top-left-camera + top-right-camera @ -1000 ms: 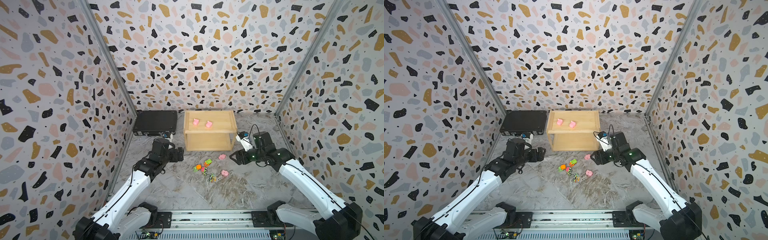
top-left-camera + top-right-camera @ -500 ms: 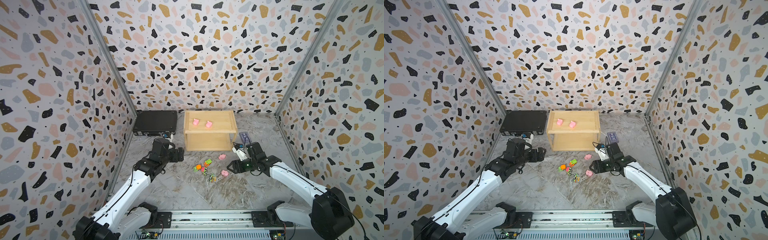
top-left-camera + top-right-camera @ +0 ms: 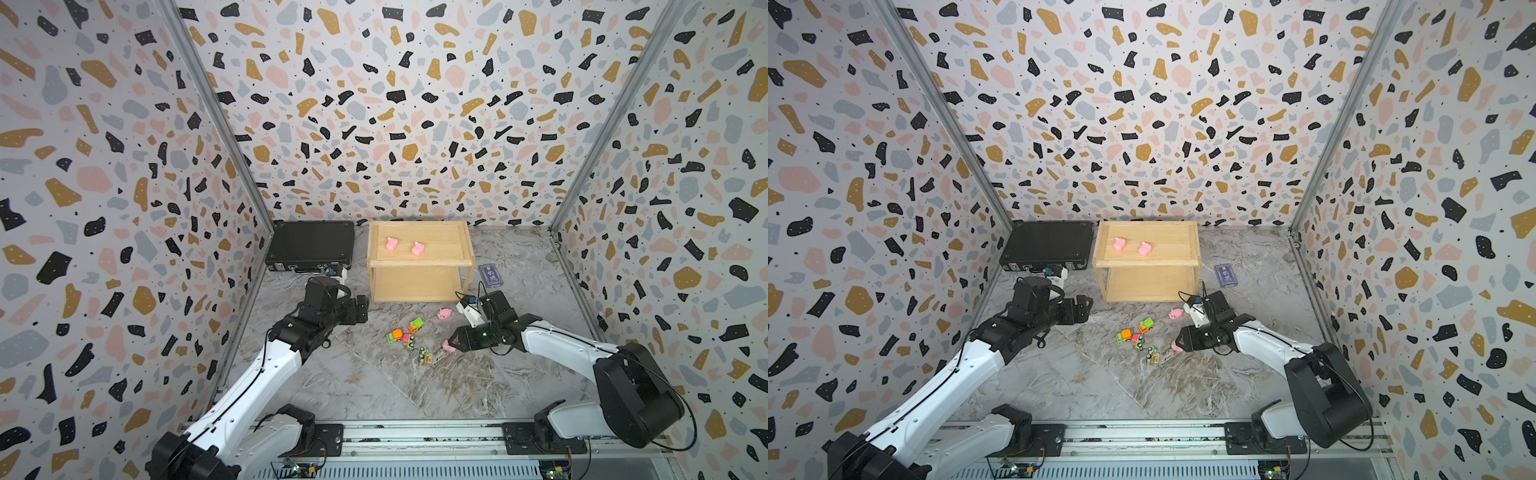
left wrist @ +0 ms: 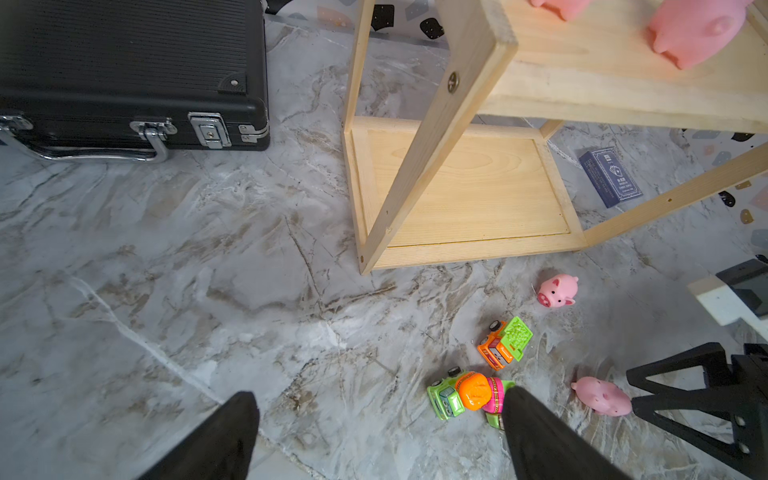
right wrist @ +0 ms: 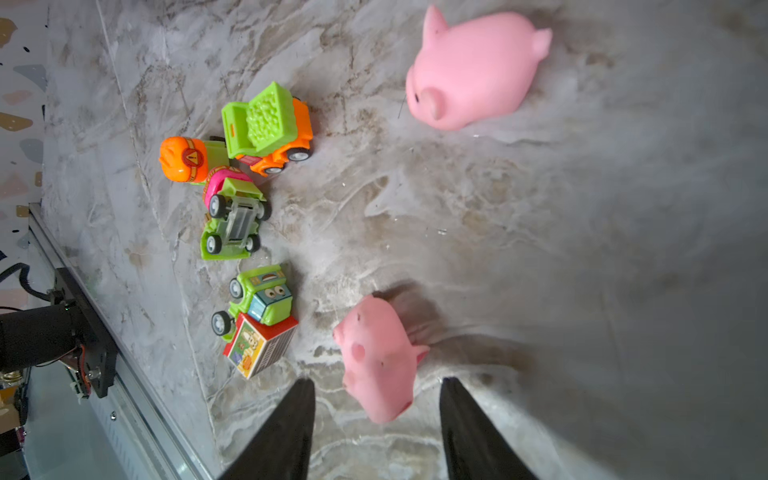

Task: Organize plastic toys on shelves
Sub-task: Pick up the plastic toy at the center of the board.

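Step in hand, by the look of it: picking up a third pig for the rack (image 3: pixel 419 262).

Right tool (image 5: pixel 376 380) down at the tabletop (image 3: pixel 353 386) in front of the rack's right front post. Jaws apart, straddling the rear of the pink pig (image 5: pixel 376 349), with a gap showing on either side. Around it, not yet pinching. Pig on the tabletop, out toward the robot from the rack.

Left tool (image 4: pixel 378 395) wide open and empty, hanging off the rack's left front corner, touching nothing.

On the rack's upper tier: first shelved pig (image 3: pixel 391 244) and second shelved pig (image 3: pixel 418 248), side by side. Lower tier (image 4: pixel 465 187) bare.

Just in front of the rack's right post: spare pig (image 3: pixel 445 313), standing. In front of the rack's middle: toy cars (image 3: pixel 409 338), four, bunched together, with the pink car (image 5: pixel 232 212) wheels-up.

Beside the rack on the left-arm side: black case (image 3: pixel 309 247). On the right-arm side: blue card box (image 3: pixel 490 276). Neither likely part of the job.

Next move, as judged:
- Slide a little further along the pig before closing. Rounded body, so some risk of it popping forward from a pinch at the rump alone.
- Mind the box truck (image 5: pixel 257 316), near the pig.
- Then lift high enough to clear the upper tier's rim and set down beside the two shelved pigs.
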`<state>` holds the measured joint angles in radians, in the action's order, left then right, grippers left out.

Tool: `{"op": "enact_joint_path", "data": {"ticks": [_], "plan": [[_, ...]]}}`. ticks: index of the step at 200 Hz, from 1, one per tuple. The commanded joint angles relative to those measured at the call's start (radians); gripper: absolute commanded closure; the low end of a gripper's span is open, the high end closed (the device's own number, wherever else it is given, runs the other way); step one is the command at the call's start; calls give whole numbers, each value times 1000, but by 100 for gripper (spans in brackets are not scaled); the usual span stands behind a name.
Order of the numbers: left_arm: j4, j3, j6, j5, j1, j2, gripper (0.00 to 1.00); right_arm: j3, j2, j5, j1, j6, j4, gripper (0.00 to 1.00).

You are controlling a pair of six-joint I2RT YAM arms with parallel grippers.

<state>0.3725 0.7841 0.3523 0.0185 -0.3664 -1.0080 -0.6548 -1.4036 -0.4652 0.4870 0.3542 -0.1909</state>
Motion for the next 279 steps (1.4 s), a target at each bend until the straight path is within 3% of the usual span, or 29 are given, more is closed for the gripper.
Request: {"op": "enact_joint_path", "data": {"ticks": [1,62,93,112,138,157,190,210,238,279], "plan": [[-22,4,-9,6,4,-3,5,15,-29,-25,9,30,65,52],[-22,1,-9,7,4,-2,5,25,-72,-31,18,44,100,59],[-22,2,-9,11,5,2,5,29,-69,-36,18,54,110,91],[-32,1,-12,37,3,13,5,31,-23,-14,18,60,91,100],[-103,-15,-9,117,-6,28,5,-1,45,-17,15,57,12,100],[-210,-39,-25,161,-79,41,4,-54,92,-60,14,44,-67,100],[-414,-122,-151,200,-245,43,5,-186,145,-152,14,-20,-253,100],[-494,-156,-266,328,-276,21,6,-253,155,-194,14,-62,-352,100],[-511,-146,-375,420,-327,-38,9,-293,139,-290,14,-74,-380,100],[-514,-193,-706,330,-464,-40,8,-310,101,-392,14,-69,-383,100]]}}
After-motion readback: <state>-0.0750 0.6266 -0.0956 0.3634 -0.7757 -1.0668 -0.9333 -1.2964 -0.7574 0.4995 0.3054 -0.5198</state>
